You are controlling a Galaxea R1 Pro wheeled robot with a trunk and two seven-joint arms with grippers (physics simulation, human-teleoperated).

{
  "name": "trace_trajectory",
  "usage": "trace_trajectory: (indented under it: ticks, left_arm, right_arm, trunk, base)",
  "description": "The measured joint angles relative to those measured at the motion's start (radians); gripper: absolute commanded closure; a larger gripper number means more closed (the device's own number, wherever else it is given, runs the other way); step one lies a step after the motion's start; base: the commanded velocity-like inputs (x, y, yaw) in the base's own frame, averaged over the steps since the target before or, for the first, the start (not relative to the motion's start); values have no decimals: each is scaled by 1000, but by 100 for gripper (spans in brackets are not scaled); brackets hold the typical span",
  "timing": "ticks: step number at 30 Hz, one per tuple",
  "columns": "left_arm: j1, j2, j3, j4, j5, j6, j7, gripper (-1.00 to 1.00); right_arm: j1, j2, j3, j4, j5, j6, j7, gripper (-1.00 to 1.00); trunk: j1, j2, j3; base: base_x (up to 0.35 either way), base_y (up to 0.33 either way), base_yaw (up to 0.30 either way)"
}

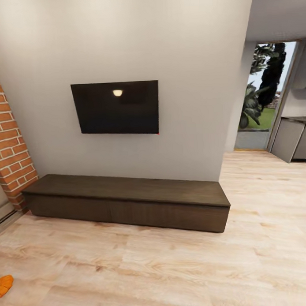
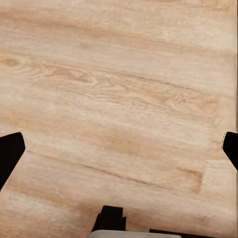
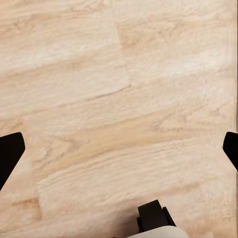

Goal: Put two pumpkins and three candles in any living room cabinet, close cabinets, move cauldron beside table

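Observation:
The cabinet [image 1: 128, 202] is a long, low, dark brown unit against the pale wall under a black TV, with all its flat fronts shut. At the head view's lower left edge, part of an orange pumpkin [image 1: 4, 285] lies on the wood floor. My left gripper [image 2: 119, 148] hangs open over bare floorboards, its black fingertips [image 2: 10, 153] at the picture's two sides. My right gripper [image 3: 119, 148] is open too, over bare floor, with nothing between its fingers. Candles and cauldron are out of view.
A black TV [image 1: 116, 108] hangs on the wall above the cabinet. A brick column [image 1: 9, 149] stands at the left. To the right, grey kitchen units [image 1: 293, 139] and a glass door [image 1: 263, 96] with plants outside. Wood floor [image 1: 174, 267] stretches before the cabinet.

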Motion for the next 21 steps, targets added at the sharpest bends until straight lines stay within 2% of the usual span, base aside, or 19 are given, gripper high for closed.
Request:
trace_trajectory:
  ticks: [4, 13, 21]
  left_arm:
    - [0, 0, 0, 0, 0, 2, 0, -100]
    - [0, 0, 0, 0, 0, 5, 3, -100]
    - [0, 0, 0, 0, 0, 5, 5, -100]
  right_arm:
    - [0, 0, 0, 0, 0, 0, 0, -100]
    - [0, 0, 1, 0, 2, -1, 0, -100]
    - [2, -1, 6, 0, 11, -2, 0, -100]
  trunk:
    - [0, 0, 0]
    - [0, 0, 0]
    - [0, 0, -1]
  base:
    - [162, 31, -279]
    - [309, 11, -271]
    - [242, 0, -50]
